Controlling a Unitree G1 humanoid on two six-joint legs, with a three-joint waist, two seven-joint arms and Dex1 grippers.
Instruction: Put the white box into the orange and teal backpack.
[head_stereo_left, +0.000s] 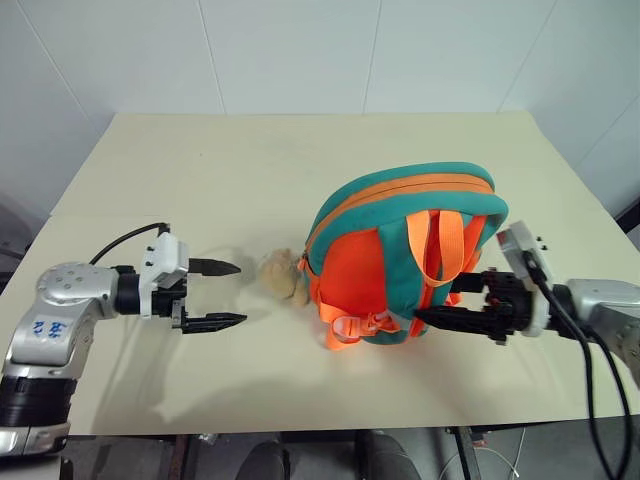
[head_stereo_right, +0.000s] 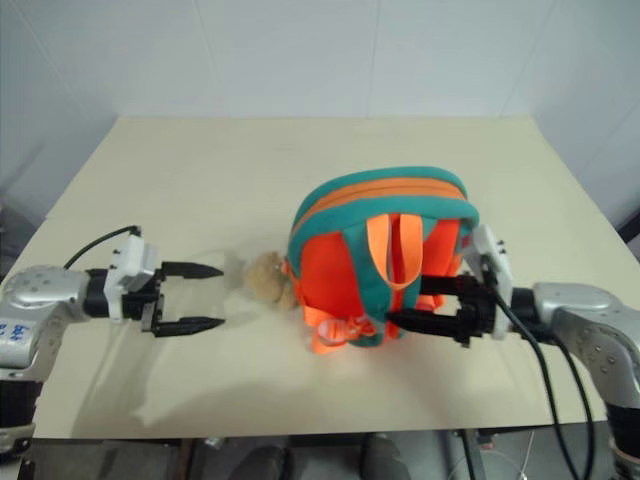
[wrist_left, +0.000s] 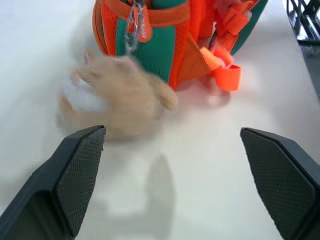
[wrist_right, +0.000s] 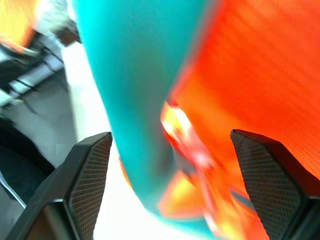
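Jaws: both spread wide, gripping nothing.
Left gripper (head_stereo_left: 225, 294): near plush toy (head_stereo_left: 282, 273).
Right gripper (head_stereo_left: 438, 305): beside backpack (head_stereo_left: 400, 250).
Backpack: upright on surface (head_stereo_left: 200, 180).

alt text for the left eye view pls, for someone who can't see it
An orange and teal backpack stands upright on a cream table, straps facing the camera, zipper closed, with a tan plush toy lying against its left side. The left gripper hovers open just left of the toy, touching nothing; the right gripper is open at the backpack's lower right corner.
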